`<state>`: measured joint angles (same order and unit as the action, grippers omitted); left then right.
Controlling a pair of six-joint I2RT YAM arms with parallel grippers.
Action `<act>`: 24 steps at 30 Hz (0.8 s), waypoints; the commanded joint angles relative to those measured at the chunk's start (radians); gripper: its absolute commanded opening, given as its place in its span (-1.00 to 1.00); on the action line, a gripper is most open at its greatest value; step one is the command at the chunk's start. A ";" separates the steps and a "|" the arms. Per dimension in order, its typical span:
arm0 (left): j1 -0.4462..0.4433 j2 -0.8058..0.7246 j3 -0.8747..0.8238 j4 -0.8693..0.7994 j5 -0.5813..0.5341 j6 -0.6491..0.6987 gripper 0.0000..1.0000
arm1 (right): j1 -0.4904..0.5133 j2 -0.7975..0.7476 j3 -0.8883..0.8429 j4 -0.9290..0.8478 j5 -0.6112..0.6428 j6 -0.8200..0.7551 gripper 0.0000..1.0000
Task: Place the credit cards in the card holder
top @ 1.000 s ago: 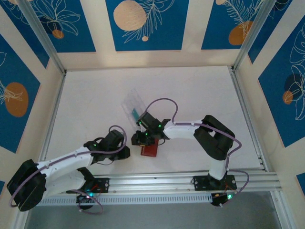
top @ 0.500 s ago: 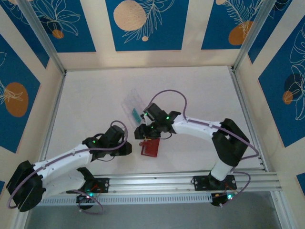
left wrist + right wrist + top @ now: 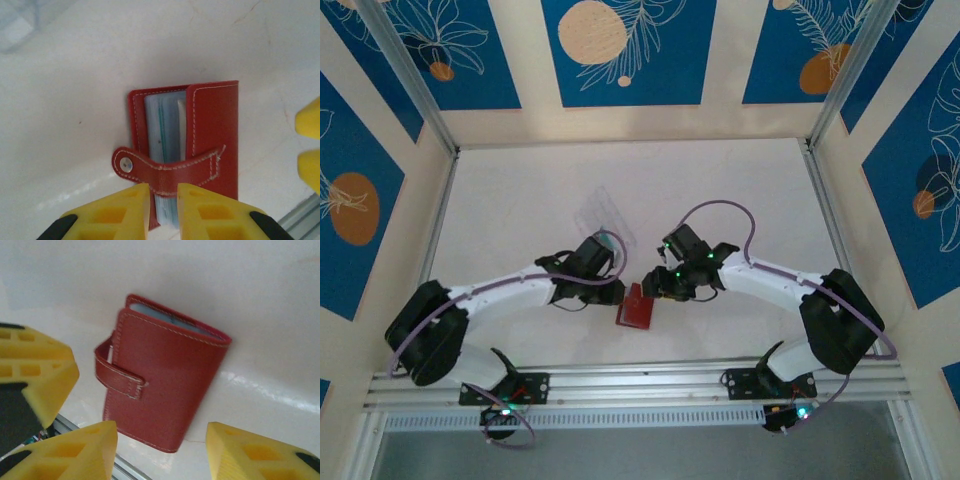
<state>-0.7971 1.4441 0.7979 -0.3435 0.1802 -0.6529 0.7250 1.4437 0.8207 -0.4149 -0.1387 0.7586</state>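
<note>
Blue leaf-patterned panels [image 3: 620, 50] are walling in a white counter [image 3: 740, 200]. The red card holder [image 3: 634, 307] is lying near the front edge, with credit cards [image 3: 162, 125] sitting inside. Both arms are reaching inward over it. The left tool [image 3: 164, 191] is standing narrow at the strap [image 3: 175, 167], and I cannot tell whether it is gripping. The right tool [image 3: 160, 432] is gaping wide, holding nothing.

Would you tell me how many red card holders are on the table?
1. The card holder sits near the front edge of the table, cards showing inside; none seems hidden.
</note>
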 commanded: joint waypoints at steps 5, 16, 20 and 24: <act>-0.002 0.111 0.047 0.028 0.032 0.061 -0.57 | -0.002 0.037 -0.062 0.098 -0.079 0.007 0.09; 0.019 0.199 -0.024 0.035 -0.019 0.072 -0.59 | -0.002 0.137 -0.088 0.207 -0.127 0.010 0.15; 0.022 0.210 -0.060 0.073 -0.009 0.053 -0.60 | 0.002 0.158 -0.107 0.281 -0.177 0.022 0.15; 0.023 0.227 -0.073 0.101 0.003 0.036 -0.60 | 0.028 0.198 -0.093 0.378 -0.249 0.044 0.04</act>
<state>-0.7807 1.6070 0.7792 -0.2363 0.2081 -0.6033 0.7315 1.6119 0.7265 -0.1287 -0.3004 0.7795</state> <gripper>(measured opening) 0.200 0.531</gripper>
